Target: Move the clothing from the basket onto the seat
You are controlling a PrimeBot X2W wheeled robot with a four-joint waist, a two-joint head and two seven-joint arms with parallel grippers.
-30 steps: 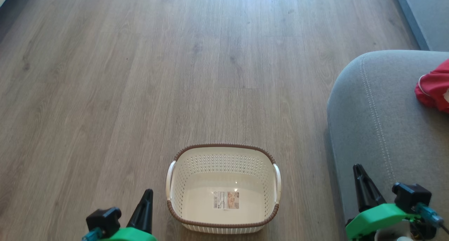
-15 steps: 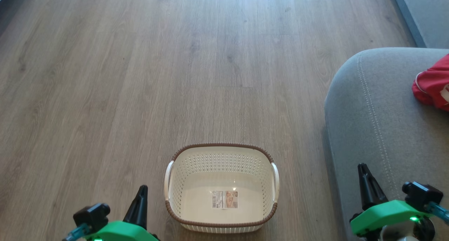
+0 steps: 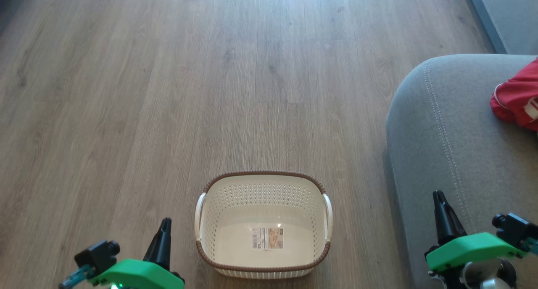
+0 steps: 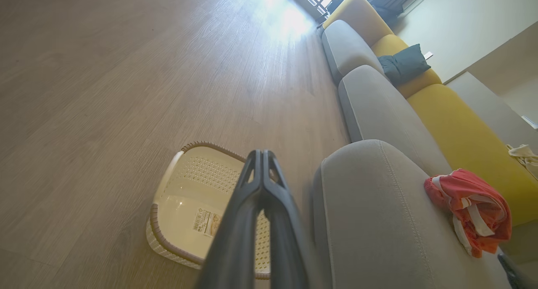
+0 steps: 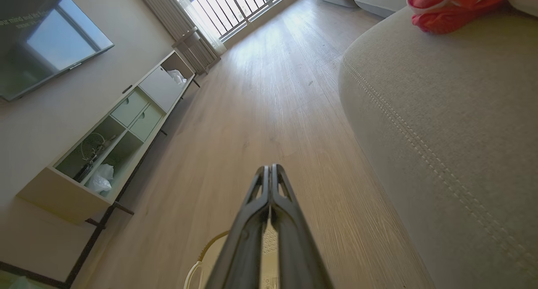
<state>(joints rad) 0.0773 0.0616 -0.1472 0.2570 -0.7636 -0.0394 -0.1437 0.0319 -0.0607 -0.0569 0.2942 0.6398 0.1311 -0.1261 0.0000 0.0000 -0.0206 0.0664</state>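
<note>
Progress, head view: your small cream perforated plastic basket [image 3: 262, 173] sits empty on the wood floor [image 3: 168, 91]. The bright red fabric clothing [image 3: 515, 106] lies on the grey upholstered seat [image 3: 454, 146]. Your left gripper [image 3: 166, 221] and right gripper [image 3: 439, 194] are pinched closed, empty. Left wrist view: basket [image 4: 180, 205] bare, clothing [image 4: 470, 205] on seat [image 4: 378, 221]. Right wrist view agrees. Nothing seems left.

Basket [image 3: 262, 173] on floor [image 3: 168, 91] between left gripper [image 3: 167, 221] and right gripper [image 3: 438, 194], seat [image 3: 441, 133] just right of right gripper, clothing [image 3: 515, 106] on seat, ahead-right.

Sunlit wooden floor [image 3: 168, 91], barred window [image 5: 235, 7]
</note>
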